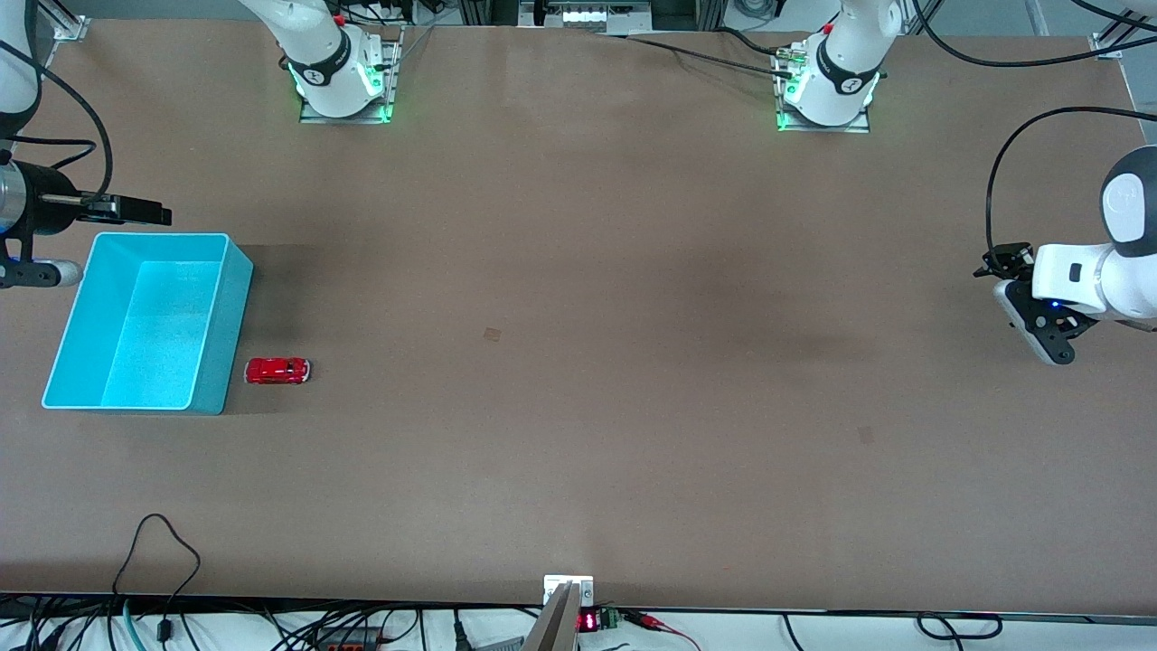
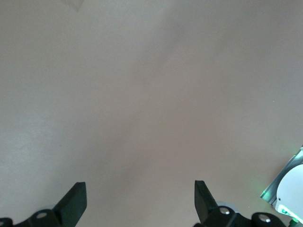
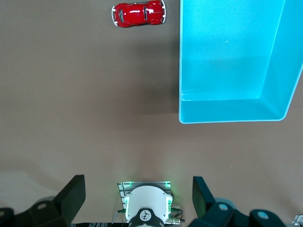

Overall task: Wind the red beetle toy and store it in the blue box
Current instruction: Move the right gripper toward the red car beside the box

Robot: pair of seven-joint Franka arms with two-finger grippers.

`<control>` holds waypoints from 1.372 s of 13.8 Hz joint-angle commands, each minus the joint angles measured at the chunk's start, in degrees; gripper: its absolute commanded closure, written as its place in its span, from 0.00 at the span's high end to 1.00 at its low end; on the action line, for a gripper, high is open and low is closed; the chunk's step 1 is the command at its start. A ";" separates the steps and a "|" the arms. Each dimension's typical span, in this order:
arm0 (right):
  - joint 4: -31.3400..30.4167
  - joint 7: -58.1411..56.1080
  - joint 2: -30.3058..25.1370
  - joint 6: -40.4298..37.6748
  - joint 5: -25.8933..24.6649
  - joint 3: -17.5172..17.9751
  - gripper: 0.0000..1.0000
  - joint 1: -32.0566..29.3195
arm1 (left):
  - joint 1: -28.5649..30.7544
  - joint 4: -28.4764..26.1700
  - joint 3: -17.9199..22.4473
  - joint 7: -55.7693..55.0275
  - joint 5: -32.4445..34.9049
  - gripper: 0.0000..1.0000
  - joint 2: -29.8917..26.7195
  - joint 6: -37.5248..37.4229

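Red beetle toy (image 1: 277, 371) sits beside the blue box (image 1: 217, 334). Right gripper (image 3: 137, 198) and left gripper (image 2: 140, 201) hang released. I'd pinch the toy's flanks squarely.

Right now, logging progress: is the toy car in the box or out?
Out. The red car sits on its wheels on the table beside the blue box, which looks empty; neither gripper holds anything.

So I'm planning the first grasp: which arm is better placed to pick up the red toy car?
Probably the right. The right gripper, fingers open, hangs by the blue box, with the red beetle toy beside that box. The left gripper waits, open, over bare table at the left arm's end.
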 commanded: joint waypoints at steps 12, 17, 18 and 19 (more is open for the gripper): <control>-14.12 -55.89 4.58 28.53 -5.15 4.15 1.00 -1.99 | -1.60 11.07 -12.20 -51.37 0.23 1.00 -6.38 -16.30; -18.61 -70.43 7.30 42.68 -11.59 10.41 1.00 -3.93 | -13.99 7.65 1.77 -61.20 0.23 1.00 -12.89 -7.36; -18.88 -72.97 8.53 44.79 -11.59 10.41 1.00 -4.02 | -14.08 5.04 2.30 -60.95 0.40 1.00 -15.33 -6.21; -18.88 -75.26 9.76 46.64 -11.51 10.41 1.00 -4.11 | -14.69 1.27 3.09 -61.04 0.58 1.00 -17.97 -1.15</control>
